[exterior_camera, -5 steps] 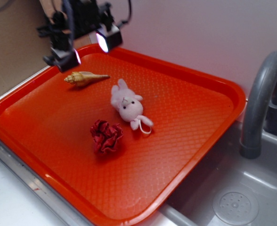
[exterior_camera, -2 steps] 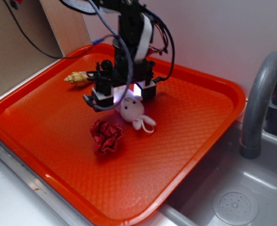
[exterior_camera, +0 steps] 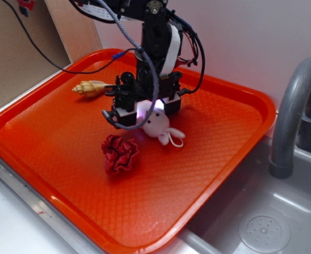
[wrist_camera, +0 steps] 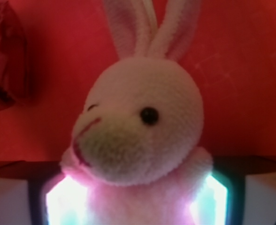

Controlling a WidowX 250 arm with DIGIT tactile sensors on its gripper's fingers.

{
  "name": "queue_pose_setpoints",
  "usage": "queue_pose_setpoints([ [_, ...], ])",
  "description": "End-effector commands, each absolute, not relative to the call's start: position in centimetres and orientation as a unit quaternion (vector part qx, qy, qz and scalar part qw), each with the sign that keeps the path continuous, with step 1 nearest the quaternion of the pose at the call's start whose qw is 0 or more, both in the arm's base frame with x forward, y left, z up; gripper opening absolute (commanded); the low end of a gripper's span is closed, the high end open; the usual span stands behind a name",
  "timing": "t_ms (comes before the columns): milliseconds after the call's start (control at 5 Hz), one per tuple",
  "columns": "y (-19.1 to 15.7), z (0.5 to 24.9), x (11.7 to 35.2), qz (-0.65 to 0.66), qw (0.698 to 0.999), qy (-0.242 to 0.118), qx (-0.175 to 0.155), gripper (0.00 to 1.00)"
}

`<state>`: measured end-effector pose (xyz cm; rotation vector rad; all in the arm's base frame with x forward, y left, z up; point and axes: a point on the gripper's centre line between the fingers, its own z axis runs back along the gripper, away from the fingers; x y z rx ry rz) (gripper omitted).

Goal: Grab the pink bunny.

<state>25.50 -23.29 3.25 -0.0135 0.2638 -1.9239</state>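
On orange tray (exterior_camera: pixel 240 127) | tool (exterior_camera: pixel 145 112) pads flank pink bunny (exterior_camera: pixel 158 126) | no writing legible

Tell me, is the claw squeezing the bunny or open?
Squeezing, it seems: in the wrist view the claw's glowing fingers press both sides of the pink bunny's body.

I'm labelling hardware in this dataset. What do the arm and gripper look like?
The arm is black with a white panel on its side. Loose black cables loop around it, and one grey-blue braided cable hangs down in front. The gripper is black with boxy white fingers that glow with pinkish-white light.
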Motion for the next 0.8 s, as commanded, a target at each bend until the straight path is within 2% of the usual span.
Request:
queue_pose_setpoints([
  [0,-22.1,6.2,22.7,-0.777,0.620,0.110,0.025,0.00],
  [200,-19.4,10.9,23.0,-0.691,0.714,0.106,0.037,0.00],
  [400,-16.3,15.2,22.2,-0.596,0.793,0.127,0.026,0.00],
  [600,-13.5,18.3,20.5,-0.496,0.859,0.120,-0.035,0.00],
])
